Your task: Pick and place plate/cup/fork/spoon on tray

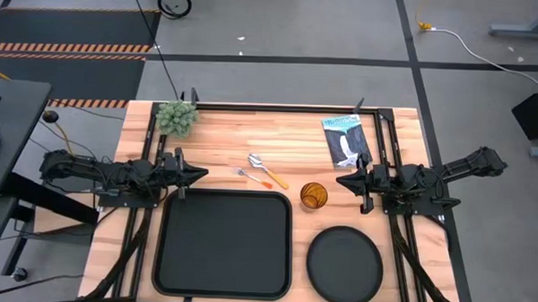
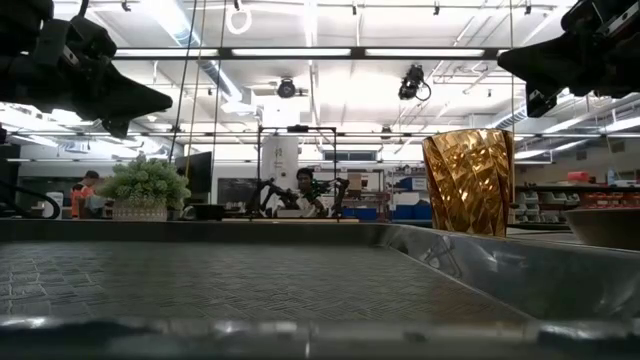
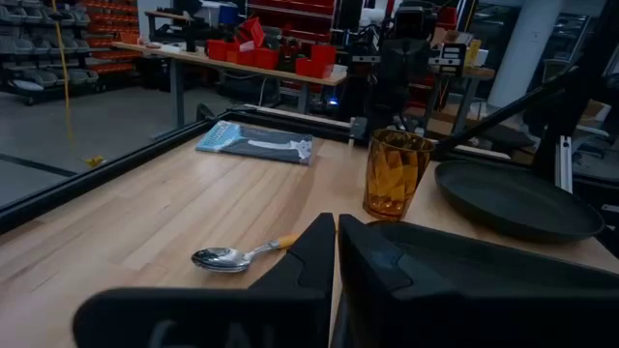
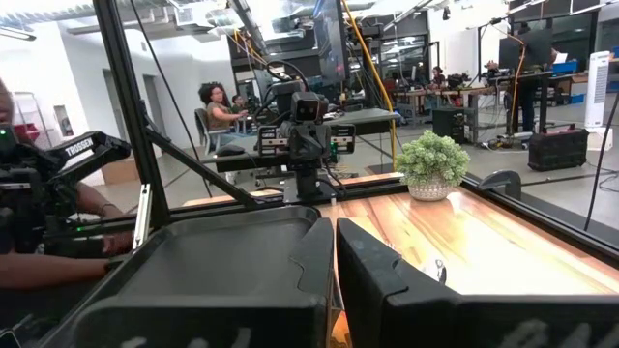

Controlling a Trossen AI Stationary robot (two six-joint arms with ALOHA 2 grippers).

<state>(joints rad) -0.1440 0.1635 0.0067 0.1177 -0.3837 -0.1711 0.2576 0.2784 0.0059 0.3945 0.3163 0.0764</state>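
Observation:
The black rectangular tray [image 1: 223, 242] lies at the table's near middle. The round black plate [image 1: 344, 265] lies to its right, flat on the table. The amber cup [image 1: 313, 196] stands upright between them, a little farther back. The spoon [image 1: 266, 170] and the fork [image 1: 251, 177] lie side by side on the wood beyond the tray. My left gripper [image 1: 202, 174] is shut and empty above the tray's far left corner. My right gripper [image 1: 341, 181] is shut and empty to the right of the cup.
A small potted plant [image 1: 176, 117] stands at the far left. A dark printed packet [image 1: 345, 139] lies at the far right. Black frame rails run along the table's left, right and far sides. People show in the room beyond the table.

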